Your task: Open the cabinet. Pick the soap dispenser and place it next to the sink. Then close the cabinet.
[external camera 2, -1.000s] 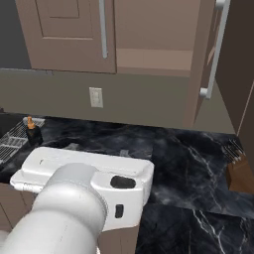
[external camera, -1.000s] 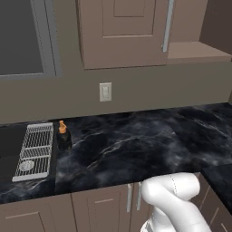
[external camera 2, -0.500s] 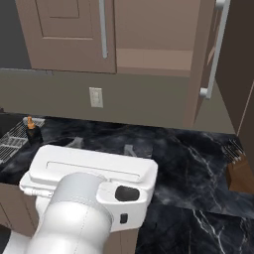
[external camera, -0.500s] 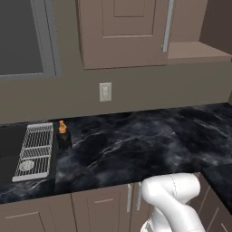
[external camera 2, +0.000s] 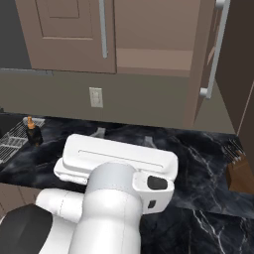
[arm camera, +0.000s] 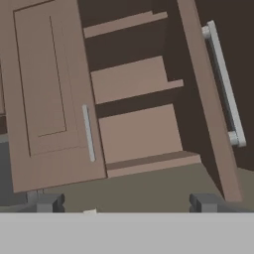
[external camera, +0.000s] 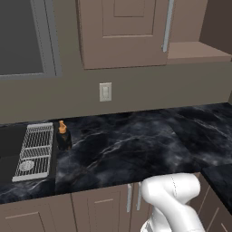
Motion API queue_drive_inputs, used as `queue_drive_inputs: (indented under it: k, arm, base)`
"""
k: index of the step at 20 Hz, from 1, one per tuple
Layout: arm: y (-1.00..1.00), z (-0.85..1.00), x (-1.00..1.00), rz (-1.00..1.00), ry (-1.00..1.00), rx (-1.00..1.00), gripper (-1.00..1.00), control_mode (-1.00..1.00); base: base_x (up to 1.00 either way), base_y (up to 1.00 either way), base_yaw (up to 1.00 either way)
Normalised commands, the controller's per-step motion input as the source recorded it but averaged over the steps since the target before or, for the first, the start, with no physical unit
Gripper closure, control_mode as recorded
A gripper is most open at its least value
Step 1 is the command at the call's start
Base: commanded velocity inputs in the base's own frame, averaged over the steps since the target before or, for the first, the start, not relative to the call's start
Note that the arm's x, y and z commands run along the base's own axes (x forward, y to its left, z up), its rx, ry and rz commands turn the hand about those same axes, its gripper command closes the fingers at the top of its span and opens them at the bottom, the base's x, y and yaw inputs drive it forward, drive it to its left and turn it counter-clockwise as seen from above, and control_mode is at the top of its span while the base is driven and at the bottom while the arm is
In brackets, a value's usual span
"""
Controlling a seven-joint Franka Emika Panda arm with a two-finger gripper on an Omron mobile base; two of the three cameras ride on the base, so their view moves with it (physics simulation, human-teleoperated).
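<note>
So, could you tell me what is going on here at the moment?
The small black soap dispenser with the orange pump already stands on the dark marble counter right beside the black sink's metal grid rack. The taupe-brown wall cabinet has its right door swung open and its left door shut. The open gripper faces the cabinet, holding nothing; closing remains.

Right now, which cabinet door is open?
The right door of the cabinet, swung out edge-on with bare shelves showing beside it. The left door is shut flat.

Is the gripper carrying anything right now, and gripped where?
Nothing is held. The gripper is open and empty, facing the open cabinet; the soap dispenser stands beside the sink.
</note>
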Motion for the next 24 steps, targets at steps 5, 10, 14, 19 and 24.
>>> queue_drive_inputs:
  k: [5, 10, 14, 19, 24]
  arm:
    - [-0.16, 0.06, 0.18, 0.04, 0.0, 0.0, -1.0, -1.0]
    - [-0.01, 0.0, 0.21, 0.0, 0.0, 0.0, -1.0, -1.0]
    - [-0.11, 0.0, 0.0, 0.0, -0.04, 0.0, -1.0, -1.0]
    - [-0.04, 0.0, 0.02, 0.0, -0.03, 0.0, -1.0, -1.0]
    - [0.0, 0.01, 0.09, -0.04, 0.0, 0.0, -1.0, -1.0]
  base:
    - [0.0, 0.0, 0.0]
    - [0.0, 0.0, 0.0]
    - [0.0, 0.0, 0.0]
    - [0.0, 0.0, 0.0]
    - [0.0, 0.0, 0.0]
